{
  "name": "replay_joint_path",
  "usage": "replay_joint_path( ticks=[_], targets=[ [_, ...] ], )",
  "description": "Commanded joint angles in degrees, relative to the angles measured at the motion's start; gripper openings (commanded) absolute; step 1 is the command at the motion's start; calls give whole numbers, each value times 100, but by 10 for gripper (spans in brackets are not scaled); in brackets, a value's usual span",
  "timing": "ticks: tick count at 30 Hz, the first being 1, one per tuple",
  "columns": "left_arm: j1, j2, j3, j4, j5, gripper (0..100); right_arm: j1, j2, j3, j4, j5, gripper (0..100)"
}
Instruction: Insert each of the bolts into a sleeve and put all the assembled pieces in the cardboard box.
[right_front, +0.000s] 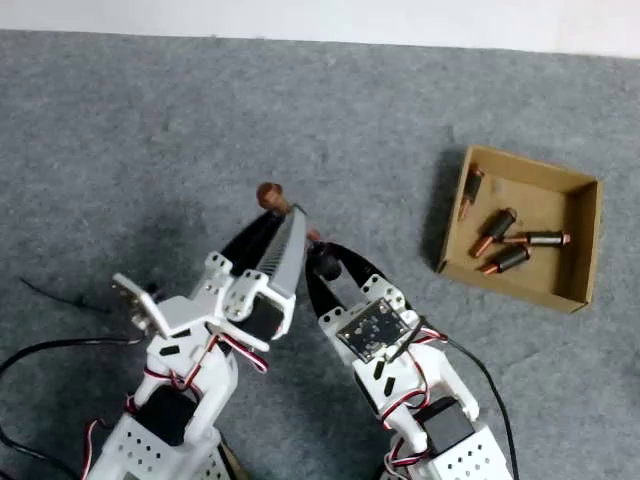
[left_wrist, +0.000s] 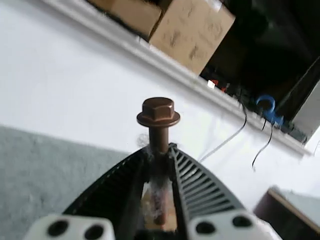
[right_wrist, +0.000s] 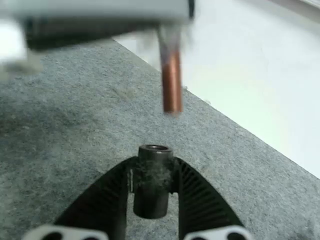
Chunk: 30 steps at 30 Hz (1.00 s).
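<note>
Grey felt-like matting covers the surface, with a white strip beyond its far edge. Your left tool is clamped on the shank of a copper-coloured hex-flange bolt. Your right tool is closed round a short black cylindrical sleeve. Both parts sit between the 2 arms, well apart from the shallow brown cardboard box, where 4 assembled pieces lie.

The bolt's long axis runs from its head, which points up, to its plain end, which points at the sleeve. The sleeve's axis stands upright across the right tool's fingers, with its open bore facing the bolt. The bolt's end is near the bore but apart from it, and it looks a little off the centre line.

That offset is your main risk, I'd judge. If you push now, the end may catch the rim, tilting the sleeve in its grip or knocking it loose. The bolt is held at 1 narrow spot, so it could also pivot.
</note>
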Motion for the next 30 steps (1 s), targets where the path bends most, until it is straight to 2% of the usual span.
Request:
replay_joint_path(
  ticks=[1,16,30],
  targets=[
    [-31,-31,119,132,62,6,-22,-92,822,31,62,6],
    [-75,-13,119,1187,70,6,-22,-101,822,13,53,6],
    [31,-57,119,1222,79,6,-347,-101,822,40,44,6]
  ],
)
